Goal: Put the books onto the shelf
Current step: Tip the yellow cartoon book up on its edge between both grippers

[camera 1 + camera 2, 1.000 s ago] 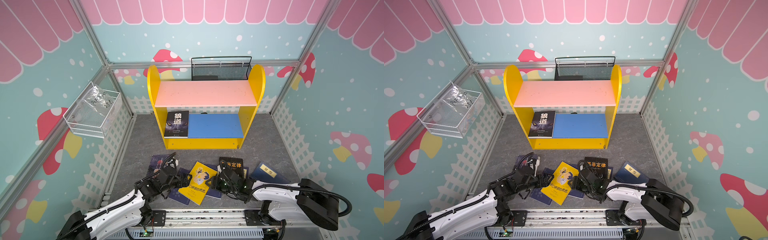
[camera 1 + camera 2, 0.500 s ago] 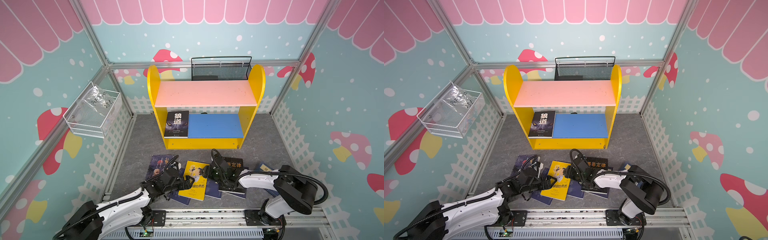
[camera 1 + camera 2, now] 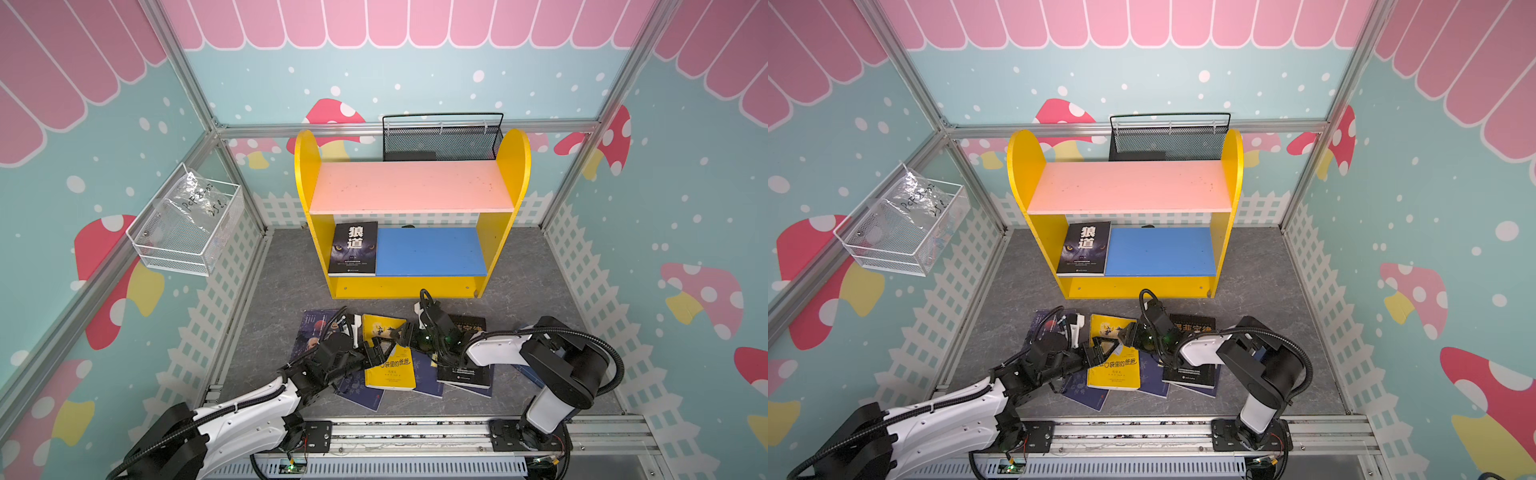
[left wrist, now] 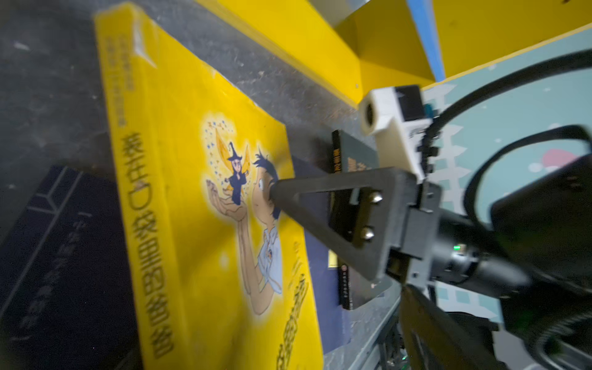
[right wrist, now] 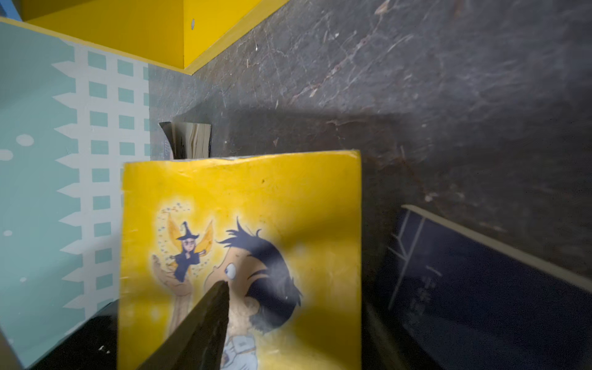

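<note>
The yellow book [image 3: 390, 372] lies flat on the desk [image 3: 286, 291] in front of the shelf [image 3: 411, 187], on top of a loose heap of other books. In both top views the two end effectors meet over its upper half.

The left end effector [image 3: 379, 350] points in from the book's left edge. Its jaws are spread wide with nothing between them. It sits low over the cover just above the title line; whether it touches the cover I cannot tell.

The right end effector [image 3: 404, 333] points in from the book's right, near the corner closest to the shelf. In both wrist views the tip of one of its fingers [image 4: 320, 211] rests on the cartoon face printed on the cover. Its jaws stand partly apart and clamp nothing that shows.

A red-moon book [image 3: 312, 332] lies just left of the yellow book, partly under the left arm. A navy book [image 3: 359, 390] sticks out beneath its lower left corner. A black book [image 3: 464, 374] lies to its right, under the right arm.

A wolf book [image 3: 353, 248] lies flat at the left end of the shelf's blue lower board, well apart from both end effectors.
</note>
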`<state>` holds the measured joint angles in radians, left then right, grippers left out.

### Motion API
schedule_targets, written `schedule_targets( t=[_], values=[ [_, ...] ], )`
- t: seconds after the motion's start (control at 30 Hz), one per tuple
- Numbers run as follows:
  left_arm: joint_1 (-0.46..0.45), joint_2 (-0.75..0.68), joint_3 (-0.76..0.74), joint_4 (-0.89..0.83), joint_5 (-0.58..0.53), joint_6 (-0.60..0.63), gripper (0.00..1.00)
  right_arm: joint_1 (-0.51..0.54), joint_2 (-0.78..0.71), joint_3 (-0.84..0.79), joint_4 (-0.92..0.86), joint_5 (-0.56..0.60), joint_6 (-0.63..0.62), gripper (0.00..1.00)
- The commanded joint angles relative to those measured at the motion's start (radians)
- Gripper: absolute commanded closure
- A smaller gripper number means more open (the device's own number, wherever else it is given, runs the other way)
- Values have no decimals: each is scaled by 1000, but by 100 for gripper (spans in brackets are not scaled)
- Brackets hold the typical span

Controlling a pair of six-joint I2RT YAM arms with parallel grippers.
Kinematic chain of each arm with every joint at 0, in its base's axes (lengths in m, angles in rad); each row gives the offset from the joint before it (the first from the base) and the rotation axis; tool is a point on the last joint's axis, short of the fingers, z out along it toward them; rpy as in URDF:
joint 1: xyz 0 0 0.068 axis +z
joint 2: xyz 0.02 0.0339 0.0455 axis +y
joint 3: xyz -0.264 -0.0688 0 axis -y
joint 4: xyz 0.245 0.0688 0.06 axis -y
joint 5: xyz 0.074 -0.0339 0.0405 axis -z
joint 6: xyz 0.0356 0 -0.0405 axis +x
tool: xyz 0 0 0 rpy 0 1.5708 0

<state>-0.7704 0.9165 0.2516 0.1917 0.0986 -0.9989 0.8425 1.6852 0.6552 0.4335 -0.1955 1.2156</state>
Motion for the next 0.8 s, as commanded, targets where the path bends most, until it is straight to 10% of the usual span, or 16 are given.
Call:
schedule_targets(
  t=[0.0,0.77],
  values=[
    [36,-75,20,-40,-21,-62,5,-3,34,-30,-63,-41,8,36],
    [65,-99,2,-244,18,-124,65,-23,64,15,156,-171,0,37]
  ],
)
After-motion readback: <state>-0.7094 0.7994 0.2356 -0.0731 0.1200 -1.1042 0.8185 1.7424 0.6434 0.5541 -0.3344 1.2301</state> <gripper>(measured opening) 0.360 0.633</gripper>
